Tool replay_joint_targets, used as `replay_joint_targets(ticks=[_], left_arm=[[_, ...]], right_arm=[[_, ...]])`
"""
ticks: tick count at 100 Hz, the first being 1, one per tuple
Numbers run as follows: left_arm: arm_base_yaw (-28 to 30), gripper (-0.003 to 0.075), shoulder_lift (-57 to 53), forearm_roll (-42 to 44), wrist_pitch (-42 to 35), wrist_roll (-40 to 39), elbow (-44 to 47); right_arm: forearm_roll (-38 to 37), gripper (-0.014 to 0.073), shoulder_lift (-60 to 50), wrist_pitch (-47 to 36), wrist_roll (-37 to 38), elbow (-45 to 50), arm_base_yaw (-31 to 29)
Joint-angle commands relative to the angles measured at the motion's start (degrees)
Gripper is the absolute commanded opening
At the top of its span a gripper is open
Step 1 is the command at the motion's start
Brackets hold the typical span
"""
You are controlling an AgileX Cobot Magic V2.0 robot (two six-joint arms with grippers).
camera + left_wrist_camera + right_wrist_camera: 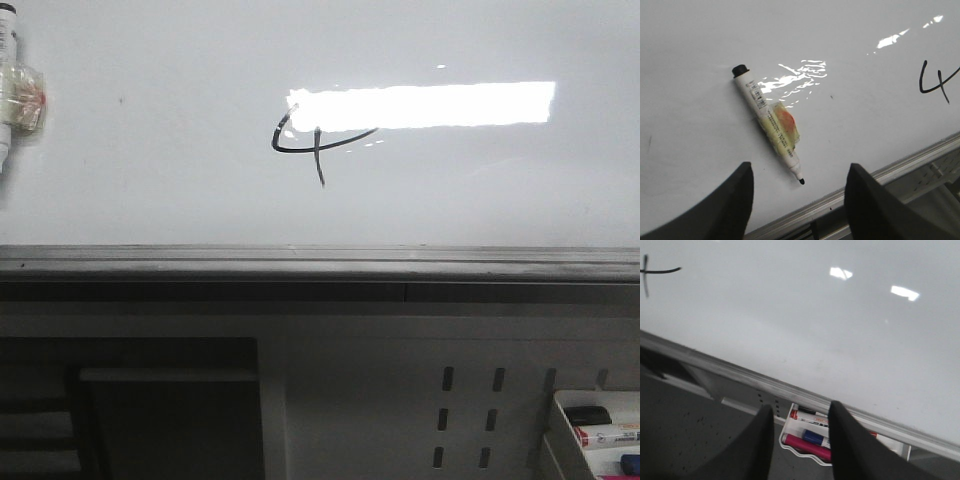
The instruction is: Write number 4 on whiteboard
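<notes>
The whiteboard fills the front view, with a grey rail along its lower edge. A black hand-drawn number 4 sits near its middle, partly under a bright reflection; it also shows in the left wrist view and partly in the right wrist view. A white marker with tape round its barrel rests against the board, tip bare, and shows at the left edge of the front view. My left gripper is open and empty, just short of the marker's tip. My right gripper is open and empty.
A white tray holding red, blue and other markers hangs below the rail at the right, also in the front view. A grey perforated metal panel lies below the board. A dark opening is at lower left.
</notes>
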Motion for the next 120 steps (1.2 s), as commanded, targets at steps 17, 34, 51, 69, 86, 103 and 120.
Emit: replay_joint_targets(ticks=[17,34,51,69,86,103,120], left_arm=[[0.1,0.0237,-5.7,-4.9,-20.0,-2.2,12.3],[0.1,0.0087,-6.6,-12.3,-35.2,-2.2,20.3],[0.1,-0.0020,-6.6,-9.6,-36.6,-1.9,21.2],[0.1,-0.0020,-6.6,-9.6,-36.6,-1.9,21.2],[0.1,-0.0020,-6.6,-9.6,-36.6,-1.9,21.2],[-2.7,-0.0020,-11.6,-9.7,-38.1,-1.9,24.4],[-0.2,-0.0020,-24.4,-8.5,-45.6,-1.8,35.5]], right_arm=[[0.1,0.0141,-12.9,-18.2,1.7,9.6,-3.3],[0.8,-0.0072,-18.3,-28.6,1.7,17.0,-3.3],[1.6,-0.0071,-18.7,-34.8,1.7,21.5,-3.3],[1.6,-0.0071,-18.7,-32.9,1.7,22.3,-3.3],[1.6,-0.0071,-18.7,-32.9,1.7,22.3,-3.3],[1.6,-0.0071,-18.7,-32.9,1.7,22.3,-3.3],[1.6,-0.0071,-18.7,-32.9,1.7,22.3,-3.3]])
